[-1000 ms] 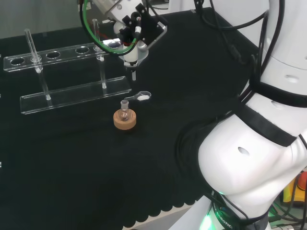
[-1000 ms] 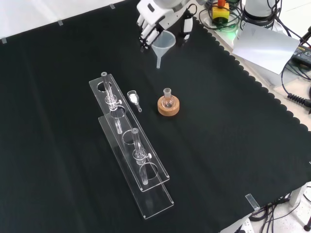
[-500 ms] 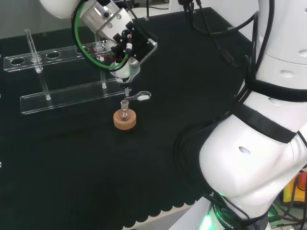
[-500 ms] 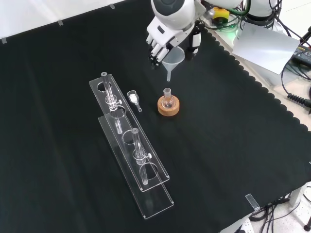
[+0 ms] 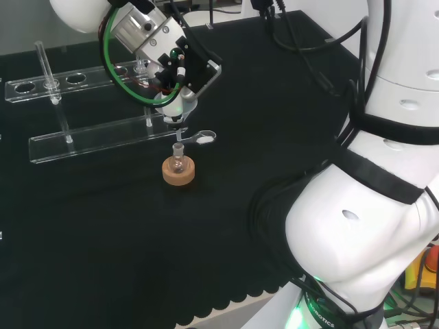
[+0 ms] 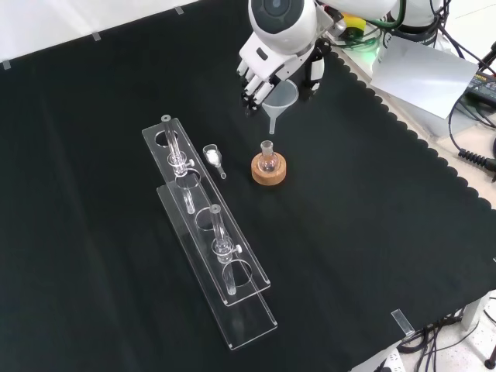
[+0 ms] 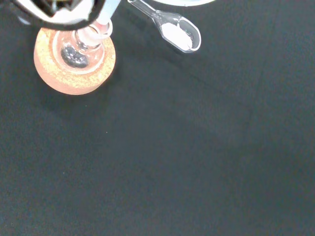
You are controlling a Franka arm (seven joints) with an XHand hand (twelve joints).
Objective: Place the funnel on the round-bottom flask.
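A small clear round-bottom flask (image 6: 267, 157) (image 5: 178, 160) (image 7: 78, 48) stands upright in a cork ring (image 6: 269, 172) (image 5: 178, 174) (image 7: 59, 81) near the middle of the cloth. The hand (image 6: 273, 65) (image 5: 180, 63) is shut on a clear funnel (image 6: 281, 96) (image 5: 174, 107), held upright with its stem pointing down. The stem's tip hangs just above the flask's neck and is apart from it in the front view. In the wrist view the stem (image 7: 106, 12) ends right beside the flask's mouth.
A clear scoop (image 6: 211, 158) (image 5: 203, 138) (image 7: 178, 31) with white powder lies close to the flask. A long clear tube rack (image 6: 208, 232) (image 5: 103, 134) with upright tubes stands beyond it. The arm's white links (image 5: 370, 205) rise at the head view's right.
The hand has carried the funnel a short way across until its stem is over the flask's neck, and a little lower. Flask, scoop and rack have not moved.
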